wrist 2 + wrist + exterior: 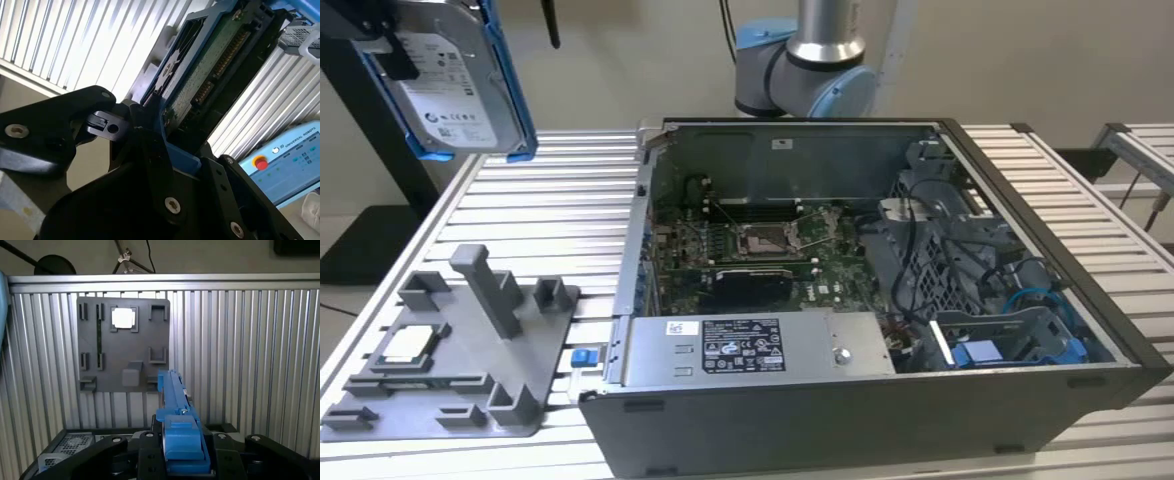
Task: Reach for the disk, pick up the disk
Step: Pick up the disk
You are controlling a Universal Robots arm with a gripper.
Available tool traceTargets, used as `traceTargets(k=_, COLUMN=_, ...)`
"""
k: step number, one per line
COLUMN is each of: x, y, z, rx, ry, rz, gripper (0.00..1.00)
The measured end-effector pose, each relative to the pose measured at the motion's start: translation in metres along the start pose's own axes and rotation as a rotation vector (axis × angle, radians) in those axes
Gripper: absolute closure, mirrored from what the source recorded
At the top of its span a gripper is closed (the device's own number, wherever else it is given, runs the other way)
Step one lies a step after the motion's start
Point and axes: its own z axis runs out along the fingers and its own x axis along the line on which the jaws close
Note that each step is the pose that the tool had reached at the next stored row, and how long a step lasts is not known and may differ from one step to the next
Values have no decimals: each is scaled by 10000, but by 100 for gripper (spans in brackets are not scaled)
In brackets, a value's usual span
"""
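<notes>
While a slatted metal table (547,190) spans the scene, an open grey computer case (854,400) fills much of the exterior view, its circuit board (761,250) and cables bare. Behind the case stands the robot arm's grey and blue joint (807,75). Toward the exterior view's left, a grey fixture plate (454,395) lies flat on the table. The disk (454,85) hangs in the air above the table's far corner on that side, label showing, clear of everything below. In the first wrist view the gripper (182,455) is clamped on the disk's blue carrier. A white-topped chip (407,345) sits in a fixture pocket, and a small blue bracket (583,356) lies between fixture and case.
</notes>
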Motion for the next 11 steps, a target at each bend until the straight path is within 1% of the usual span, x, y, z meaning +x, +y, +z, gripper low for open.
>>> traceTargets(k=11, x=-11, y=-263, z=22, rx=-9, ry=1, rz=1, gripper=100)
